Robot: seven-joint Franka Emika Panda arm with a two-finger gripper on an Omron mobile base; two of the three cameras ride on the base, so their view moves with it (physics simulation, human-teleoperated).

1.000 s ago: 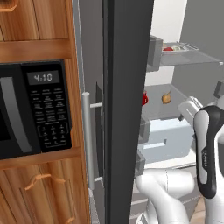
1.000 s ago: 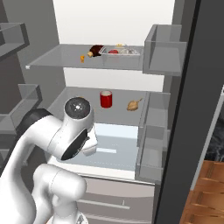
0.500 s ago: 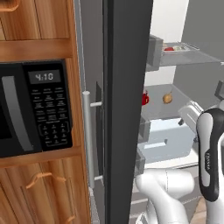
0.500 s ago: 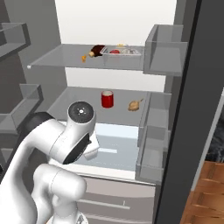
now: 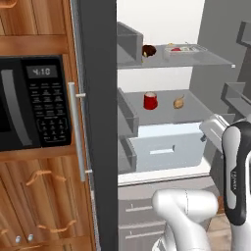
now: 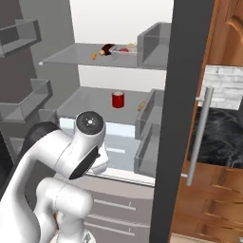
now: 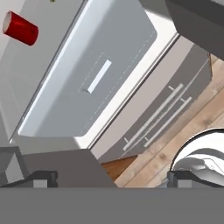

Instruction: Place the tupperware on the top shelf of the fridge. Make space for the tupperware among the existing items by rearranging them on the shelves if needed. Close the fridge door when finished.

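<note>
On your far left in the left base view there's the black microwave [image 5: 29,103] set in wood cabinets, then the fridge door [image 5: 98,122] edge-on w/ its silver bar handle [image 5: 73,130]. Right of that the fridge [image 5: 162,14] stands open: on the top shelf [image 5: 206,61] you've got a dark brownish item [image 5: 148,50] at the left end and the tupperware [image 5: 184,49] just beside it toward the right, lying flat, red food showing inside. One shelf down, the red can [image 5: 150,100] sits left of a small tan onion-like item [image 5: 179,103], the two apart. Below them is a pale crisper drawer [image 5: 164,149] w/ a slim white handle. In the right base view the same tupperware [image 6: 127,49] is on the top shelf w/ a small orange bit [image 6: 94,56] near the shelf's front-left, red can [image 6: 117,99] on the shelf under it. In the hand view the gripper [image 7: 111,178] points down at the crisper drawer front and the lower fridge drawers [image 7: 162,116], wood floor [image 7: 192,109] to the right; fingertips [image 7: 43,177] sit far apart at the bottom w/ nothing between them, so jaws are spread wide and empty. Red can [image 7: 19,28] shows at top left there.
</note>
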